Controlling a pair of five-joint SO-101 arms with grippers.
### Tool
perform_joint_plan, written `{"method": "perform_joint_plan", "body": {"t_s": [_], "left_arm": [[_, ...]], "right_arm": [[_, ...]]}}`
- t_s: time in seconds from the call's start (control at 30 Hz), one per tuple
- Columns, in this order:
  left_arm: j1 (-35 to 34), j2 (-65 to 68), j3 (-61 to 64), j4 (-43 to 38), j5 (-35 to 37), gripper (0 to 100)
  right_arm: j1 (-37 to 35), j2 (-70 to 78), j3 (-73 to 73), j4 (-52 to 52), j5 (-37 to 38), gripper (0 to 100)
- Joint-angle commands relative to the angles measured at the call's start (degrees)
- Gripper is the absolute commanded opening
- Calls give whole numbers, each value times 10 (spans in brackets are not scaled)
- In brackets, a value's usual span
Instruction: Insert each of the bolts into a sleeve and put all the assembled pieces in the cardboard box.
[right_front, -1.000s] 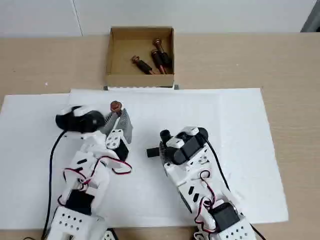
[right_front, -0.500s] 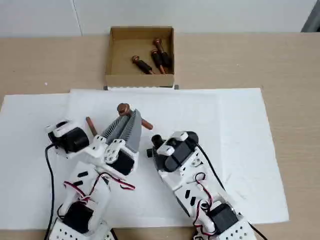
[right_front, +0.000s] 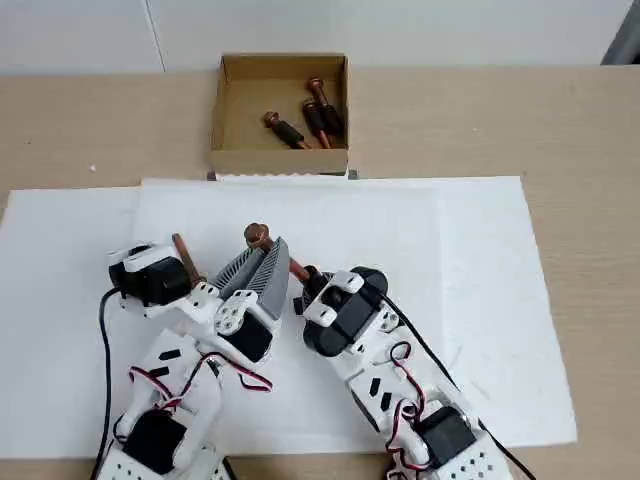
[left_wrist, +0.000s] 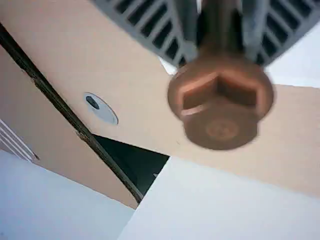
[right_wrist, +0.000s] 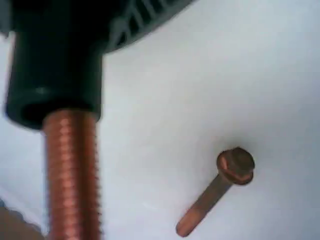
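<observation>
My left gripper (right_front: 262, 252) is shut on a copper bolt (right_front: 257, 236), its hex head (left_wrist: 220, 102) sticking out past the grey fingers (left_wrist: 150, 25). The bolt's threaded shaft (right_wrist: 72, 175) runs into the mouth of a black sleeve (right_wrist: 55, 75), and my right gripper (right_front: 306, 290) is shut on that sleeve. The two grippers meet near the middle of the white sheet (right_front: 420, 250). A second, loose bolt (right_front: 183, 257) lies on the sheet beside the left arm, also seen as bolt (right_wrist: 215, 192). The cardboard box (right_front: 229, 105) stands at the back.
Three assembled pieces (right_front: 310, 115) lie in the box's right half. Bare wooden table (right_front: 500, 120) surrounds the sheet. Both arms' bodies and red cables (right_front: 200, 350) crowd the sheet's front; its right part is free.
My left gripper has swung right and nearer with its bolt, uncovering the loose bolt. The right gripper has shifted left, and the bolt's shaft now meets the sleeve.
</observation>
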Motion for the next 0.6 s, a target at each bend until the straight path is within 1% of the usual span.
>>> {"method": "perform_joint_plan", "body": {"t_s": [0.0,0.23,0.43,0.5,0.57], "left_arm": [[3,-10,-1,1,3,5],[3,-10,28,-2,1,5],[4,-10,36,4,1,5],[12,-10,35,25,1,5],[30,-10,32,65,1,5]], "right_arm": [[-6,-8,-1,-20,17,3],[-32,-8,-1,-20,19,3],[-31,-8,-1,-20,19,3],[-31,-8,0,-20,19,3],[-30,-8,0,-20,19,3]]}}
